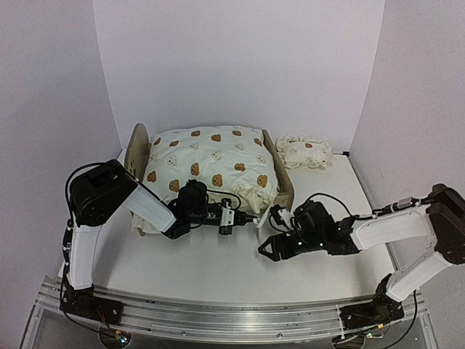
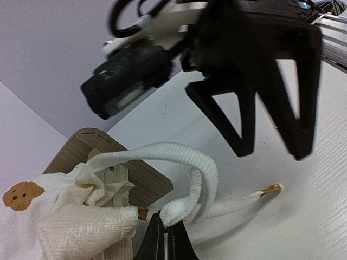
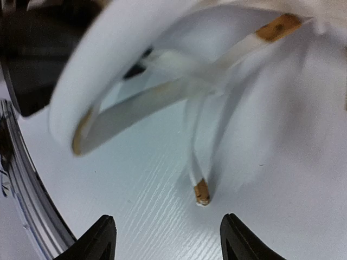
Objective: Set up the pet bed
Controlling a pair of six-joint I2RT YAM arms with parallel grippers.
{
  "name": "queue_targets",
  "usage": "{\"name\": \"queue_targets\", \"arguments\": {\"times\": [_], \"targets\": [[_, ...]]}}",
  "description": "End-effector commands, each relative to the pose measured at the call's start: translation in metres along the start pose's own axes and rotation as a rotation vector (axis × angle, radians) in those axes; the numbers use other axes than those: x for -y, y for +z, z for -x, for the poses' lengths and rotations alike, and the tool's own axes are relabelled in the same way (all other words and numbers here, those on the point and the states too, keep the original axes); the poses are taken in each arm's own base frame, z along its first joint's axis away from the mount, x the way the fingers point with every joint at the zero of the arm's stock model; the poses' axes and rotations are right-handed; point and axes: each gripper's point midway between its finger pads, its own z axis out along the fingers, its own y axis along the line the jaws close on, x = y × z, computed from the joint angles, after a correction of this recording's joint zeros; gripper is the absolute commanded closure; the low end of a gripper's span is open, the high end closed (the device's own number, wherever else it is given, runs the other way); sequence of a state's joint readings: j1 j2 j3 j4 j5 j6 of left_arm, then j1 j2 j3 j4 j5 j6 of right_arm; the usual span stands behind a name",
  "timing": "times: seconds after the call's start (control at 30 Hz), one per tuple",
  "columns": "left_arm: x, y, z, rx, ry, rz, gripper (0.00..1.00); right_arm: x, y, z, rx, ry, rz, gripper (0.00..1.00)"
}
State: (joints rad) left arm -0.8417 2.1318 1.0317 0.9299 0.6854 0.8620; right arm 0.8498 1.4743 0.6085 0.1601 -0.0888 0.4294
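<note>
Because the cushion (image 1: 211, 163) has to be tied down so it does not slide off, the left gripper (image 2: 165, 234) has its two fingers pressed tight together on a white tie (image 2: 184, 157) that comes from the cushion's corner. The tie loops up and over just above those fingers. The pinch keeps it off the table (image 1: 218, 276).

Up and to the left of the shut fingers is the wooden end board (image 2: 103, 149) of the pet bed (image 1: 138, 149). Bunched cream cloth and one brown bear face sit beside it. So the bed is right next to the left fingers, and the cushion already lies on top of it.

A second thin tie (image 3: 202, 190) with a brown tip hangs down at a slant, just in front of the right fingers. The right gripper (image 1: 266, 251) hangs close to the left one. Its fingers are apart and nothing is between them. I think they are wide like that so they can close on the loose tie. Then the two ties could be knotted round the board.

Far behind the right fingers, at the back of the table, the little pillow (image 1: 305, 151) lies outside the bed. I think it goes in last.
</note>
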Motion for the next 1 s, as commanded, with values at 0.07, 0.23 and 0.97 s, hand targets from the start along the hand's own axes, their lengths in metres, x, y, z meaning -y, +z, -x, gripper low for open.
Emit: {"name": "queue_targets", "arguments": {"times": [0.07,0.23,0.97], "targets": [[-0.023,-0.011,-0.002,-0.05,-0.004,0.061,1.0,0.015,0.025,0.022,0.21,-0.09,-0.092,0.34],[-0.024,-0.012,0.001,-0.046,-0.002,0.064,1.0,0.036,0.04,0.021,0.225,-0.064,-0.189,0.43],[0.028,-0.022,-0.017,-0.188,0.157,-0.066,1.0,0.126,-0.131,0.131,0.194,0.032,-0.605,1.0]]}}
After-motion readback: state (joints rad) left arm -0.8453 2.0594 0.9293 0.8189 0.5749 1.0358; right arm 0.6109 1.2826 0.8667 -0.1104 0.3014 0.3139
